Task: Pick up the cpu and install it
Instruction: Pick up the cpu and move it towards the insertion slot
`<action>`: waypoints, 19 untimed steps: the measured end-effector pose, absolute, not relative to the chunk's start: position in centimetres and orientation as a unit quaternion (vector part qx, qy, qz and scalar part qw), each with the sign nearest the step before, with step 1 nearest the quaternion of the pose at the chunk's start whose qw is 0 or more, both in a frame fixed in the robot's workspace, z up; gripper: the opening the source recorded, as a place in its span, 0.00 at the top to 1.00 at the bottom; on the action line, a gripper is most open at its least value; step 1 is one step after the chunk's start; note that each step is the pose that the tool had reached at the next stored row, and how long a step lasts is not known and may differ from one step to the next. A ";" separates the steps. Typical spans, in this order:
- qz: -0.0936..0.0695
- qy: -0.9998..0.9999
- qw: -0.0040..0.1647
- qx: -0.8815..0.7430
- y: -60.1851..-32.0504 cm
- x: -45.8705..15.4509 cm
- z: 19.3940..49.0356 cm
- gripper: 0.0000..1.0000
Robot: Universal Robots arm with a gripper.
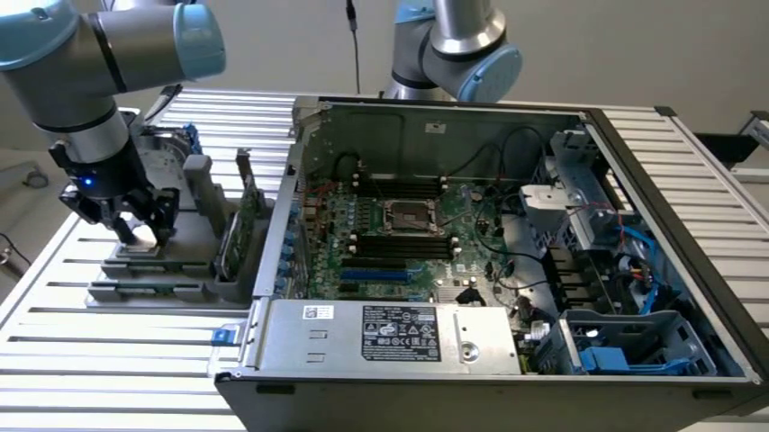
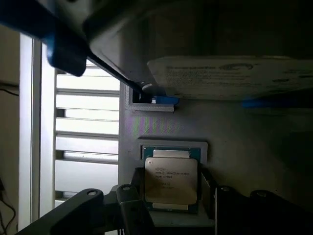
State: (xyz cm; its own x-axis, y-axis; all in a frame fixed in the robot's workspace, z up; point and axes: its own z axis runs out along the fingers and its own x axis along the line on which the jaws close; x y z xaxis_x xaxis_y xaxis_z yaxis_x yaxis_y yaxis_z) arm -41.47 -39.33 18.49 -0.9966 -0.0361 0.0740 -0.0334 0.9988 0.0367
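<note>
Item: cpu [image 2: 171,182] — flat, face up in recessed seat of grey holder [image 2: 234,132], edges exposed for side grip.
Tool: gripper [image 1: 135,236] low over it, jaws apart, straddling chip — contact unclear.
Also: socket [image 1: 406,216] well apart, inside case [image 1: 673,162].

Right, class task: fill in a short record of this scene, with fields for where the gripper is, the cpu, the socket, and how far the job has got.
gripper position: the gripper is down over the grey fixture, to the exterior view's left of the open computer case
cpu: the cpu lies flat in a recess of the fixture, silver top up, directly under the gripper
socket: the socket sits on the motherboard inside the case, with no chip in it
progress: cpu not yet lifted out, not installed
</note>
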 end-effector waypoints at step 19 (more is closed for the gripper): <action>-0.018 -0.999 0.037 0.015 -39.3 -41.5 21.6 0.46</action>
